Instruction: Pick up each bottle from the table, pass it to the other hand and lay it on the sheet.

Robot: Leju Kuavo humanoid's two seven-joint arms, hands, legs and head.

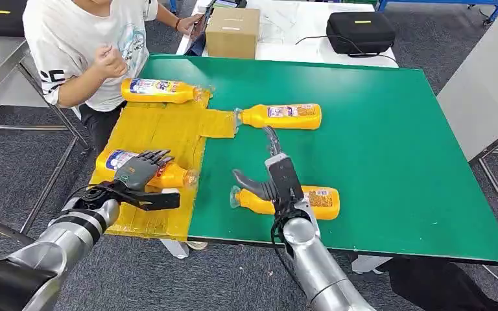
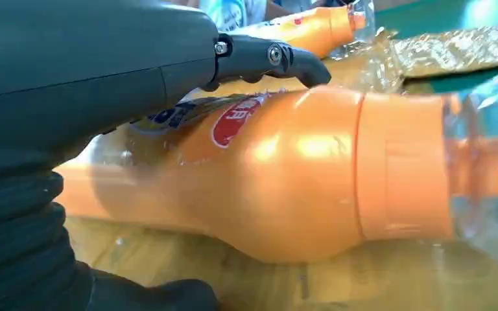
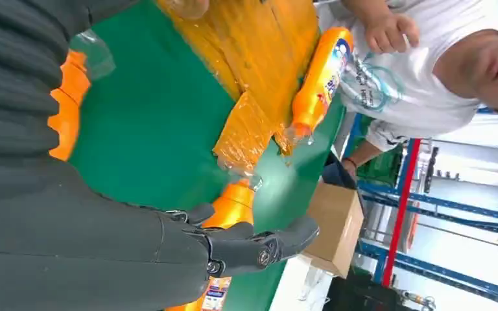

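On the yellow sheet (image 1: 162, 126) at the table's left, one bottle (image 1: 159, 90) lies at the far edge. The left hand (image 1: 139, 170) rests over a second bottle (image 1: 168, 173) nearer, fingers draped on it; whether it grips is unclear. To the right, on the green table (image 1: 389, 142), the open right hand (image 1: 273, 175) hovers above a third bottle (image 1: 318, 201), and a fourth bottle (image 1: 285, 116) lies beyond. Roughly half appears done.

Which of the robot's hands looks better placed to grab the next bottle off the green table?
Probably the right hand: it hovers open directly over the nearest bottle on the green table. The left hand is busy at a bottle on the yellow sheet.
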